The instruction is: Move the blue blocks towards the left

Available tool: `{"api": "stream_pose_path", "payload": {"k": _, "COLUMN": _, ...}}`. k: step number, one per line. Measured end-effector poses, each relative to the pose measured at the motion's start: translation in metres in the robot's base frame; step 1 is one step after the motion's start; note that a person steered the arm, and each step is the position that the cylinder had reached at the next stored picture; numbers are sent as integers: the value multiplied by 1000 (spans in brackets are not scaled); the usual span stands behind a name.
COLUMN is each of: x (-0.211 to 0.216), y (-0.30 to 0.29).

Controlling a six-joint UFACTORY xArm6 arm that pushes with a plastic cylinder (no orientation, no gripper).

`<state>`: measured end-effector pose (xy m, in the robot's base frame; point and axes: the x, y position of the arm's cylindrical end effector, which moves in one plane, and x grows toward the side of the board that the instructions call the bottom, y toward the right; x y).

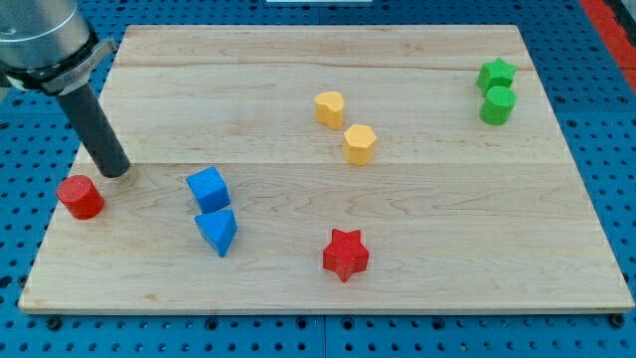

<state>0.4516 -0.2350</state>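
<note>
Showing the whole wooden table (298,60), the view holds two blue blocks just beside each other, left of centre and toward the view's bottom. The blue cube (208,188) stands above the blue triangular block (218,231); whether the two touch cannot be told. The cube sits turned so that one vertical edge faces the view's bottom. The triangular block has its broad face toward the view's upper left and its narrow end pointing to the view's lower right, so its long axis runs obliquely.

The arm ends in a dark rod with no pincer, so nothing opens, closes or grips. The rod leans from the grey housing at the view's top left down toward the right, and my tip (117,171) rests on the table, well left of the blue cube and just above and right of the red cylinder (80,197), apart from both.

The housing is cut off by the view's top and left edges. Elsewhere lie a yellow heart-like block (329,107) whose outline is hard to make out, a yellow hexagonal block (360,143), a red star (345,254), and, near the view's top right, a green star (495,74) touching a green cylinder (498,104).
</note>
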Motion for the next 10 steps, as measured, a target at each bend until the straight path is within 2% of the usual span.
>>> {"api": "stream_pose_path", "payload": {"k": 1, "x": 18, "y": -23}}
{"api": "stream_pose_path", "payload": {"k": 3, "x": 46, "y": 1}}
{"api": "stream_pose_path", "payload": {"k": 4, "x": 21, "y": 25}}
{"api": "stream_pose_path", "payload": {"k": 5, "x": 20, "y": 78}}
{"api": "stream_pose_path", "payload": {"k": 6, "x": 43, "y": 112}}
{"api": "stream_pose_path", "payload": {"k": 7, "x": 42, "y": 131}}
{"api": "stream_pose_path", "payload": {"k": 8, "x": 23, "y": 191}}
{"api": "stream_pose_path", "payload": {"k": 9, "x": 26, "y": 137}}
{"api": "stream_pose_path", "payload": {"k": 10, "x": 44, "y": 114}}
